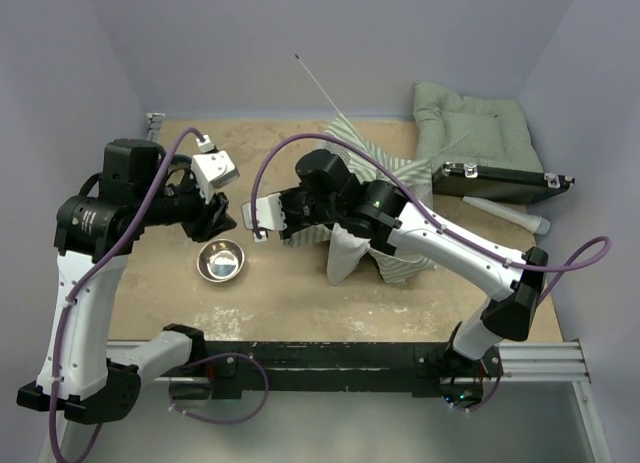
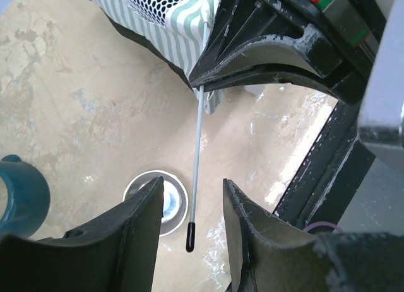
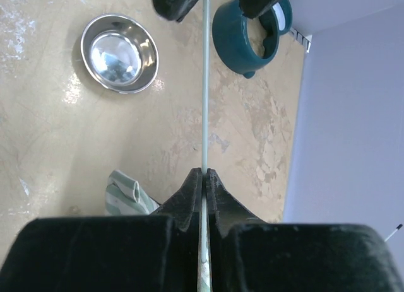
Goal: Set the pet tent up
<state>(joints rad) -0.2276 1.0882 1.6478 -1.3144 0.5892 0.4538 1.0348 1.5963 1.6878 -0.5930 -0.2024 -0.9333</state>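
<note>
The pet tent [image 1: 400, 170] has pale green and white stripes; the bowl [image 1: 220, 260] is silver, the mug [image 3: 237, 46] dark teal, the cushion [image 1: 470, 123] plain green.

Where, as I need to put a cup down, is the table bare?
Bare table: between the steel bowl and the front rail, and along the back wall left of the pet tent. Crowded at right: cushion, black case.

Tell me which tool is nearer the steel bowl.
Left. The left tool hangs open above the steel bowl; the right tool, shut on the tent pole, is farther off.
</note>
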